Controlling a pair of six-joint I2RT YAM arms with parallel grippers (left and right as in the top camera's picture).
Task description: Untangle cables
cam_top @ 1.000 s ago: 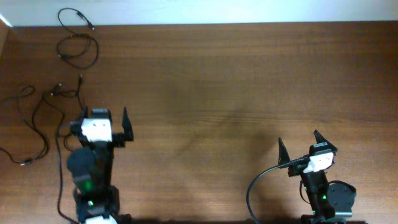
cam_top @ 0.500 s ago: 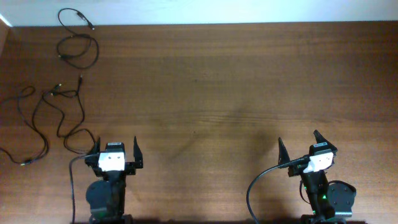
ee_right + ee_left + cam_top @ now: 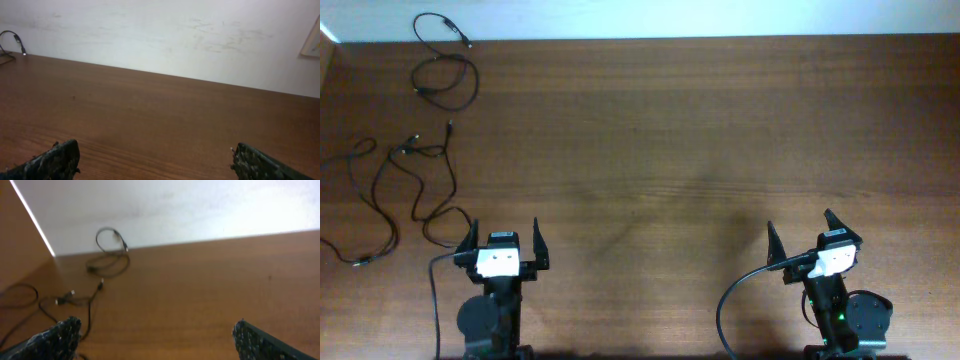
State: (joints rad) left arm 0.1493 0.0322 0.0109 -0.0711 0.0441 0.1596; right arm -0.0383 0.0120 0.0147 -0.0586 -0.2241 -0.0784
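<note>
Several thin black cables lie apart on the left of the wooden table. One coiled cable (image 3: pixel 445 72) sits at the far left corner, also in the left wrist view (image 3: pixel 107 262). A second cable (image 3: pixel 430 190) snakes down towards my left gripper. A third cable (image 3: pixel 370 210) lies at the left edge. My left gripper (image 3: pixel 505 240) is open and empty at the near edge, just right of the second cable. My right gripper (image 3: pixel 803 235) is open and empty at the near right, far from all cables.
A white wall (image 3: pixel 165 35) stands behind the table's far edge. A thick black arm cable (image 3: pixel 730 300) loops beside the right arm base. The left edge of the table (image 3: pixel 328 60) is close to the cables.
My left arm has pulled back from beside the cables to the near edge of the table, its gripper open and empty throughout. The right arm has not moved.
</note>
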